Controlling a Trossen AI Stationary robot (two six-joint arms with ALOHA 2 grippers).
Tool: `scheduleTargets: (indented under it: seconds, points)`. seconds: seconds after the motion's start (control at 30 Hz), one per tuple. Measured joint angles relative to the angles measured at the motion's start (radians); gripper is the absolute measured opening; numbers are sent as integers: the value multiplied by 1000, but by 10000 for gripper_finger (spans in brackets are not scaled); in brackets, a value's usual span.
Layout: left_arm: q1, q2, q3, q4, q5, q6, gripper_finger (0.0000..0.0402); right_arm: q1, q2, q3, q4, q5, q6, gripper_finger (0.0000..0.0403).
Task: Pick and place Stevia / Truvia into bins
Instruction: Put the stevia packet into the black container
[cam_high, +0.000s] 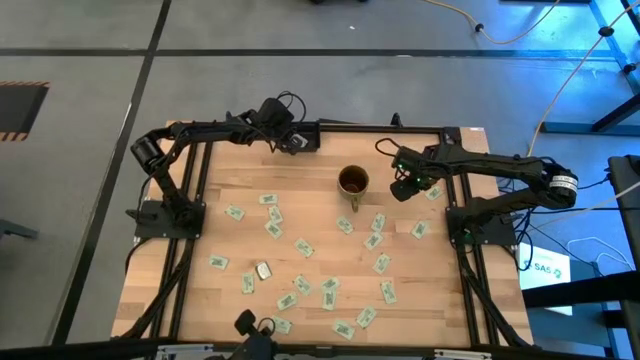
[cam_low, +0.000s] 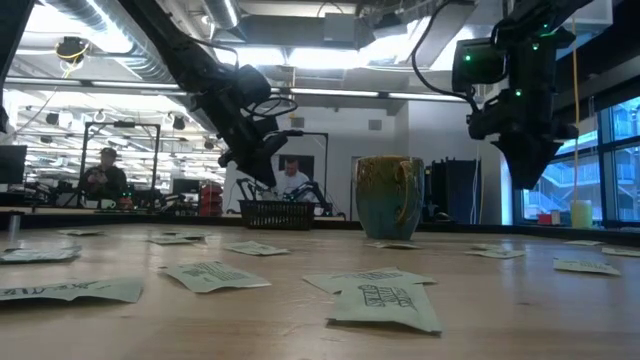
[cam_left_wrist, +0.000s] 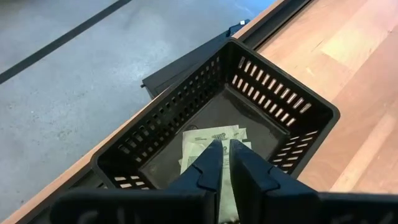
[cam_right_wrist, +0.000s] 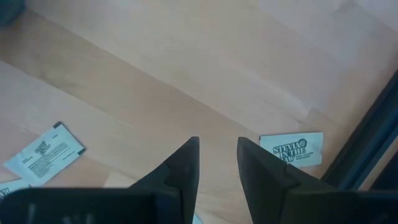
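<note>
Sachets (cam_low: 385, 303) flat, white, green print; left hand (cam_left_wrist: 222, 149) pinching one over tray (cam_left_wrist: 283, 102); right hand (cam_right_wrist: 217, 155) spread.

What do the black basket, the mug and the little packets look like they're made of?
Basket: likely moulded plastic, matte black, with slotted walls. Mug: probably glazed ceramic, glossy with a mottled brown-to-teal sheen. Packets: apparently paper, matte white, flat and thin with printed lettering.

Pale matt wood table (cam_high: 320, 215), black slotted plastic tray (cam_left_wrist: 273, 93), glossy glazed mug (cam_low: 389, 196), thin paper sachets (cam_right_wrist: 45, 152) w/ print.
</note>
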Motion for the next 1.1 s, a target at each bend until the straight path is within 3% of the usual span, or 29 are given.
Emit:
scheduleTargets:
  seconds: [0.3,0.5,0.7,1.0,1.1]
  points:
    - [0,0,0,0,6,-24,47,0,0,0,-1,-4,-4,112]
    - [8,-4,0,17,181,-57,48,1,0,0,-55,-94,-19,112]
    - [5,-7,0,38,281,-99,43,-7,0,-1,-201,-76,162,112]
    - [3,-7,0,40,296,-100,47,-15,0,-151,2,-74,193,112]
    - [3,-7,0,40,296,-100,46,-37,0,-211,73,-29,222,108]
